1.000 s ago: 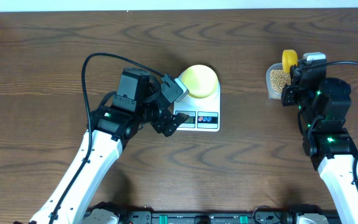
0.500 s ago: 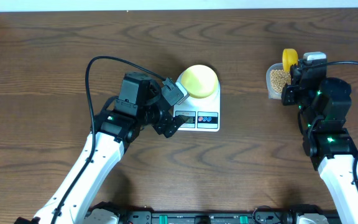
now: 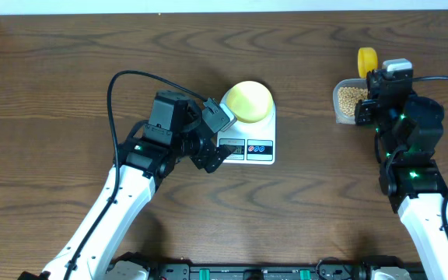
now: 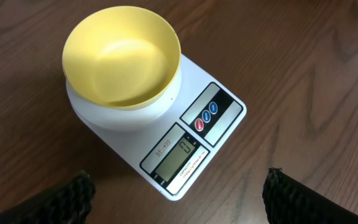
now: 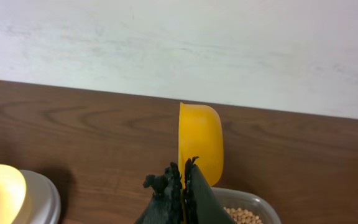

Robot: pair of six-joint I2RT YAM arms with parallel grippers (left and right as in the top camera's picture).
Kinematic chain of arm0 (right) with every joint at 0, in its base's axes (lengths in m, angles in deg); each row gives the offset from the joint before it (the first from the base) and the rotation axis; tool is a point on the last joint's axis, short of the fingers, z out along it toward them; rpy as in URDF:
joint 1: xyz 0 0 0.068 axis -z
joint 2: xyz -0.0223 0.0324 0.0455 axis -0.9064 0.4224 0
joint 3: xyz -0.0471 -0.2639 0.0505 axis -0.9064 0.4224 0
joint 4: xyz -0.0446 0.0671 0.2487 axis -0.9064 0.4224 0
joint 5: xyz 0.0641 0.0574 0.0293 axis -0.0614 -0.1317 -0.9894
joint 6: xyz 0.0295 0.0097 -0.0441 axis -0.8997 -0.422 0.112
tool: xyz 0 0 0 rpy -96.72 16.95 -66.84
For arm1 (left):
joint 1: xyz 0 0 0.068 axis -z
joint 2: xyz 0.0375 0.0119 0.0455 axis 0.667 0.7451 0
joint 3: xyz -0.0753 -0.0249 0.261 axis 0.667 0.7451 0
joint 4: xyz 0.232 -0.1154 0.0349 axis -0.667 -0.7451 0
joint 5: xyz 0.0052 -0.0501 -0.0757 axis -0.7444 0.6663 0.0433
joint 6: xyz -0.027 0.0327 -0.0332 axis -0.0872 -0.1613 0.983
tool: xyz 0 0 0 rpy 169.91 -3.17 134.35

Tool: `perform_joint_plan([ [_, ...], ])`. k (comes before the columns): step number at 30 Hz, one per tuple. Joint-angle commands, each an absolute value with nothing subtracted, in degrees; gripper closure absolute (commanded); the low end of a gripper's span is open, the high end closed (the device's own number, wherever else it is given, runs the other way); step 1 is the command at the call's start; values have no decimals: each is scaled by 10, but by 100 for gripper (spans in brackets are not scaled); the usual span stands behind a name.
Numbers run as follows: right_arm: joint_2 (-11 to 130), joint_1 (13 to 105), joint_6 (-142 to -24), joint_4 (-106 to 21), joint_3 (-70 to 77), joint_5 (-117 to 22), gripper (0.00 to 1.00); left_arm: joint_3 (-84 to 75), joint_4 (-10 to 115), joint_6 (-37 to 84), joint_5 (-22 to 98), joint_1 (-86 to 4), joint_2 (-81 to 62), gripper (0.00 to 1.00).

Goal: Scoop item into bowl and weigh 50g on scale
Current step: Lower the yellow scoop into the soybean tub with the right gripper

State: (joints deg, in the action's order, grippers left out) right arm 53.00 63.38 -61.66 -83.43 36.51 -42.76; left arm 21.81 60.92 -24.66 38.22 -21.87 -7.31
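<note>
The pale yellow bowl (image 3: pixel 249 101) stands empty on the white scale (image 3: pixel 247 144); both also show in the left wrist view, the bowl (image 4: pixel 122 55) on the scale (image 4: pixel 191 140) with its display lit. My left gripper (image 3: pixel 212 158) is open and empty just left of the scale's display edge. My right gripper (image 3: pixel 369 85) is shut on the handle of a yellow scoop (image 3: pixel 367 57), held on edge above the clear tub's far end. The scoop (image 5: pixel 199 149) shows in the right wrist view, with tan beans (image 5: pixel 244 216) in the tub below. Beans (image 3: pixel 351 97) fill the tub.
The clear rectangular tub (image 3: pixel 339 112) sits at the right of the wooden table (image 3: pixel 68 70), beside my right arm. A pale wall (image 5: pixel 179 43) rises behind the table's far edge. Black cables loop from both arms.
My right gripper has lifted and swung the yellow scoop farther back, toward the table's far edge, leaving more beans in sight. The left arm stayed almost still.
</note>
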Motion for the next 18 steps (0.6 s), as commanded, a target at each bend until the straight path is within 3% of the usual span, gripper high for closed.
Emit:
perform_joint_plan([
  [1, 529, 636, -575, -830, 353, -410, 99, 219, 606, -248, 379, -222, -75, 11],
  [6, 529, 636, -549, -803, 353, -317, 99, 219, 606, -248, 379, -222, -75, 12],
  [18, 551, 636, -550, -679, 354, -311, 99, 219, 606, -248, 379, -222, -75, 12],
])
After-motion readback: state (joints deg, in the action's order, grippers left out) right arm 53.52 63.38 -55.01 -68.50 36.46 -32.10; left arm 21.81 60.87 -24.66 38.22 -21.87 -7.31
